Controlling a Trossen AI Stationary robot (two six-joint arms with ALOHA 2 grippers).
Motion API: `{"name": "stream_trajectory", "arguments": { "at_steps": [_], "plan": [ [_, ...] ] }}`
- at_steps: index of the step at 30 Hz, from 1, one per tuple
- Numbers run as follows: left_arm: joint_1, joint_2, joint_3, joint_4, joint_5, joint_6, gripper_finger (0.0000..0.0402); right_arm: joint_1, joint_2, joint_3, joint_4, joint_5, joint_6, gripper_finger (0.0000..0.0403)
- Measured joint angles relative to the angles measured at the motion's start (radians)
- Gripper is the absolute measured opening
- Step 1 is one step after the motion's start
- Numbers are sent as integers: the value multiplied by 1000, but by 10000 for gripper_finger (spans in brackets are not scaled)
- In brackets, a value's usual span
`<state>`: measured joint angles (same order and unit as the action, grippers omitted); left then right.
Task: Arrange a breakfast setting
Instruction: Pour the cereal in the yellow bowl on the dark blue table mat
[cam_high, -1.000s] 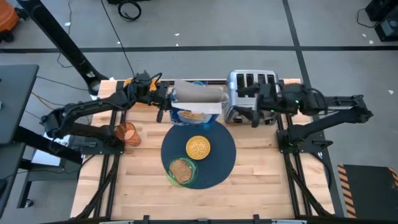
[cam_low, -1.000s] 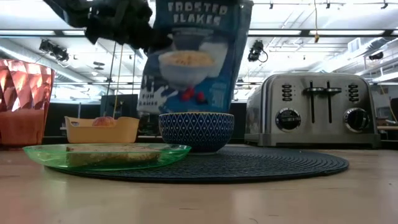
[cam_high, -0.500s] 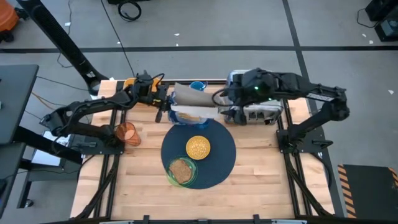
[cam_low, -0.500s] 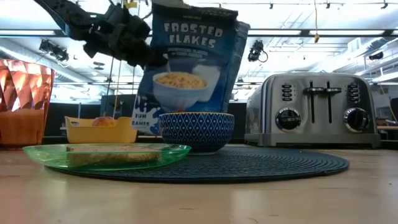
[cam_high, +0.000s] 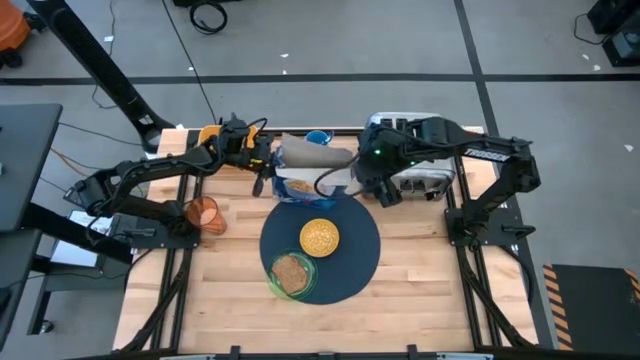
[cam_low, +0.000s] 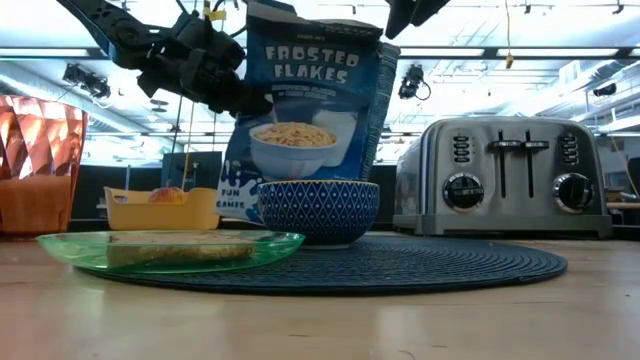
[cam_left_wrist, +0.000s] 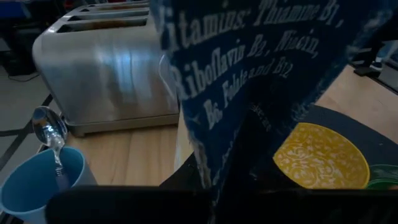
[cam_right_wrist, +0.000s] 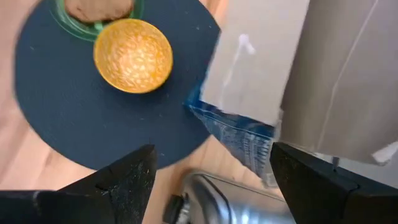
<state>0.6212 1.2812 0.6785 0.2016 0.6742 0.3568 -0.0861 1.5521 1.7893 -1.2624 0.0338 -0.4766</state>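
Note:
A blue Frosted Flakes cereal bag stands upright behind the small yellow bowl, which sits on the round dark mat. My left gripper is shut on the bag. My right gripper is open, above the mat's far right edge, next to the bag and in front of the toaster. A green plate with toast rests on the mat's near left. The orange tumbler stands left of the mat. The blue cup holds the spoon. The apple lies in the tray. My left gripper pinches the bag's left side edge, in its upper half, between its two fingers. The fingers come level from the table's left. The bag hangs upright; its lower left corner shows a little above the table, and the bowl hides the rest of its bottom.
The orange-yellow tray stands at the far left. The silver toaster is at the far right, partly under my right arm. The wooden table in front of the mat is bare wood.
My right gripper has swung from the toaster toward the table's left, up to the cereal bag. My left gripper has lowered the bag behind the bowl, still upright.

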Motion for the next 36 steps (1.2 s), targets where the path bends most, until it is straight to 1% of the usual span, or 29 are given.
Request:
{"name": "stream_trajectory", "arguments": {
  "at_steps": [3,6,14,20,23,25,28,30,32,34,36],
  "plan": [
    [-1,0,0,-1,-3,2,27,8,0,0,4,36,-23,309],
    [-1,0,0,-4,-7,7,43,14,-5,0,5,59,-54,309],
    [-3,-12,-1,-2,-10,20,124,15,-7,0,14,77,-79,311],
    [-3,-66,-1,-2,-9,-30,174,19,-7,29,47,79,-94,311],
    [-3,-100,-1,-7,-9,-60,189,4,-10,55,49,87,-96,313],
    [-3,-124,-1,-22,-14,-85,197,-8,-11,75,38,114,-98,318],
    [-3,-165,-1,-34,-23,-116,203,-23,-11,96,23,124,-165,330],
    [-4,-192,-1,-47,-29,-140,203,-27,-11,105,51,131,-185,333],
    [-6,-218,-2,-54,-42,-165,204,-44,-11,115,122,129,-112,331],
    [-16,-237,-2,-54,-62,-178,204,-69,-12,117,197,129,11,326],
    [-31,-250,-2,-52,-82,-182,204,-99,-9,117,250,98,116,318]
  ]
}}
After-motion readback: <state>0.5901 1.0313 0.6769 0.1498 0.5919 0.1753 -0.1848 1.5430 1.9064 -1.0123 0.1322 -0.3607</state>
